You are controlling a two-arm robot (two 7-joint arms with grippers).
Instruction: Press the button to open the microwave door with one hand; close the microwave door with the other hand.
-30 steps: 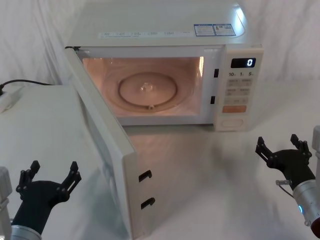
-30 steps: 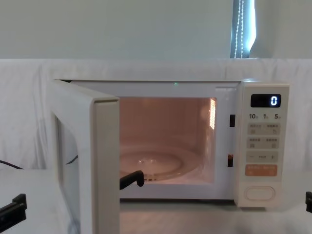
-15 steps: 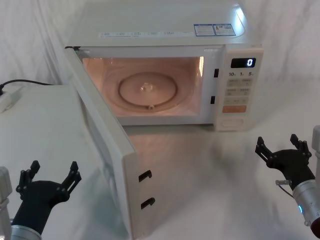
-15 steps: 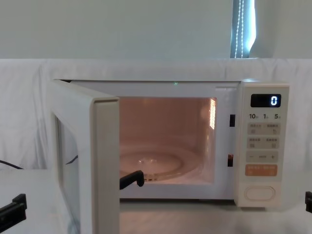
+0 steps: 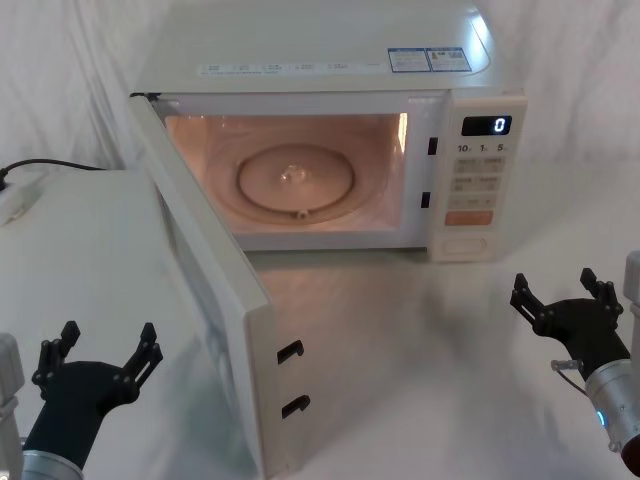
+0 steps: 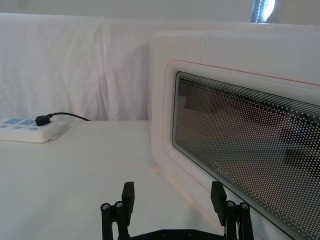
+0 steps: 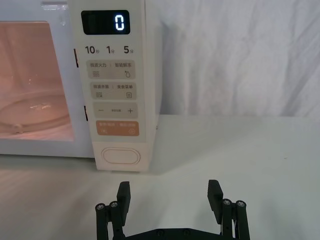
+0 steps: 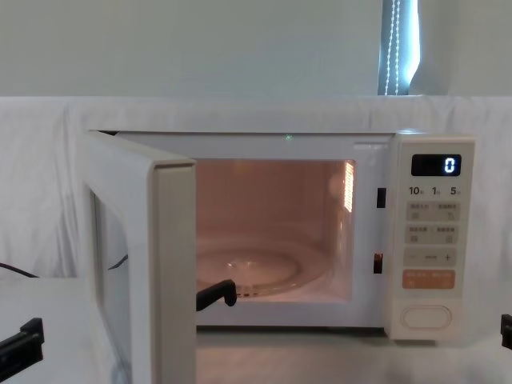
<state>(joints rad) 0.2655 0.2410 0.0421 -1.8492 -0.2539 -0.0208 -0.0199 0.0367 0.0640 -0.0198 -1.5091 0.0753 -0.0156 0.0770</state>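
Microwave door (image 5: 215, 330) stands wide open, swung out toward the robot's left, its dark mesh window (image 6: 250, 145) facing the left gripper (image 5: 97, 360). That gripper hangs low just outside the door, fingers (image 6: 128, 194) spread, touching nothing. Inside the microwave (image 5: 330, 70) the cavity glows warm pink, with the glass turntable (image 5: 295, 180) lying flat. On the panel, the display (image 7: 105, 22) reads 0 and the button (image 7: 121, 155) sits at the bottom, below the orange key (image 7: 114, 129). The right gripper (image 5: 556, 293) hovers above the worktop (image 5: 420, 370), well short of the panel, fingers (image 7: 214, 192) apart.
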